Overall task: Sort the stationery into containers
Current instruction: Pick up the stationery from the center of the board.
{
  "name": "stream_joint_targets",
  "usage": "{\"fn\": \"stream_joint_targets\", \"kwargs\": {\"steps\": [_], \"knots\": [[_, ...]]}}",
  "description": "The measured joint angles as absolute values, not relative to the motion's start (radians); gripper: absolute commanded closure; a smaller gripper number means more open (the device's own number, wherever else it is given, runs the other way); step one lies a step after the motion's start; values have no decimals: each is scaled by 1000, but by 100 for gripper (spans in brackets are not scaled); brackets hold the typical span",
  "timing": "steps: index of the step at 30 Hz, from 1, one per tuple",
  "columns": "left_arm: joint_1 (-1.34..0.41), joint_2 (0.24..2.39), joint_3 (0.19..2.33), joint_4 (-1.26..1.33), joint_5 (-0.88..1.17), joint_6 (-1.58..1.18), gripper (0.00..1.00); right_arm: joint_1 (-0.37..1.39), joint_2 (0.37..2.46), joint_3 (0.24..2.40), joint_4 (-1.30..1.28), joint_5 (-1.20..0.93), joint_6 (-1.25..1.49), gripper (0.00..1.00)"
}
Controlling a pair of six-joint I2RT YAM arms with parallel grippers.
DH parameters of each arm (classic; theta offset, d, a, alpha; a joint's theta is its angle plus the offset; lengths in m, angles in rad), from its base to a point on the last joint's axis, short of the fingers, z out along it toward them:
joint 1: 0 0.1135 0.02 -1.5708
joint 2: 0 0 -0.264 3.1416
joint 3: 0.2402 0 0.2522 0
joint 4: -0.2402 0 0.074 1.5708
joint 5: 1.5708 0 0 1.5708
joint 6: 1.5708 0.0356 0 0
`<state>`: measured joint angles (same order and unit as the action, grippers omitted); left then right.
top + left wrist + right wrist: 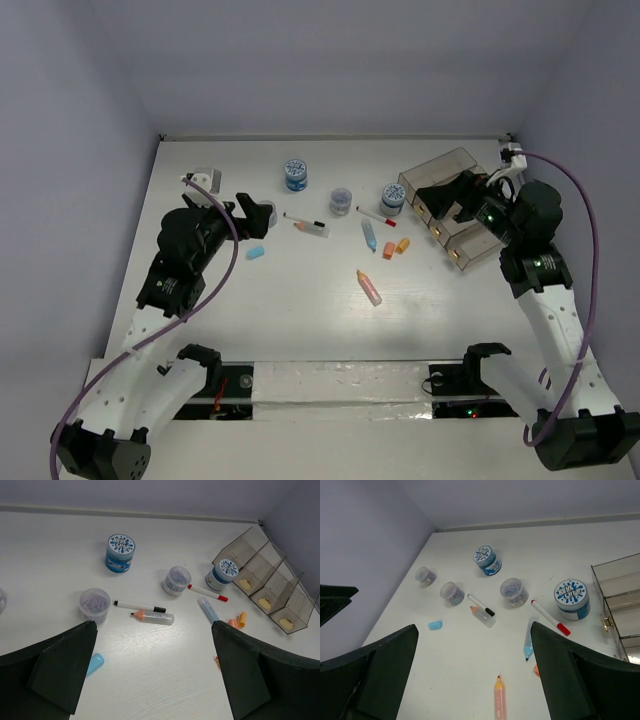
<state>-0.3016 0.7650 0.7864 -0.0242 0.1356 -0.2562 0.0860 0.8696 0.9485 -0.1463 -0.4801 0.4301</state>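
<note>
We see clear smoky-brown organiser tray [447,164], long narrow compartments, far right on white worktop [300,330]; blue-lidded jars [120,552], white pens [207,592], pink stick [369,287], light-blue eraser [256,252] scattered mid-worktop; left pincer [153,624], right pincer [473,626] both spread apart.

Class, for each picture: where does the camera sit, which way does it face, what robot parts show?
Top external: overhead, behind the arms, looking down at the table; both show.
Left wrist: faces right toward the tray; open left end effector shows.
Right wrist: faces left across the table; open right end effector shows.
Shared: the red-capped pen.
</note>
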Motion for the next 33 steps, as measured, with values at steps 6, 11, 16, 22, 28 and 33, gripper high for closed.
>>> {"fn": "stream_joint_targets", "kwargs": {"steps": [6, 11, 16, 22, 28, 33], "knots": [[-302, 823, 843, -72, 119, -256, 1, 86, 861, 940, -138, -483, 430, 0], [-302, 895, 886, -72, 120, -266, 1, 86, 857, 913, -120, -488, 436, 0], [-302, 948, 895, -75, 118, -280, 1, 86, 872, 906, -112, -499, 442, 0], [-302, 928, 904, -121, 57, -269, 1, 155, 1061, 974, -101, -517, 439, 0], [-302, 844, 901, -174, 4, -243, 1, 415, 1423, 1195, -107, -408, 392, 0], [-302, 732, 844, -180, 15, -233, 1, 531, 1725, 1458, -167, -284, 344, 0]]}}
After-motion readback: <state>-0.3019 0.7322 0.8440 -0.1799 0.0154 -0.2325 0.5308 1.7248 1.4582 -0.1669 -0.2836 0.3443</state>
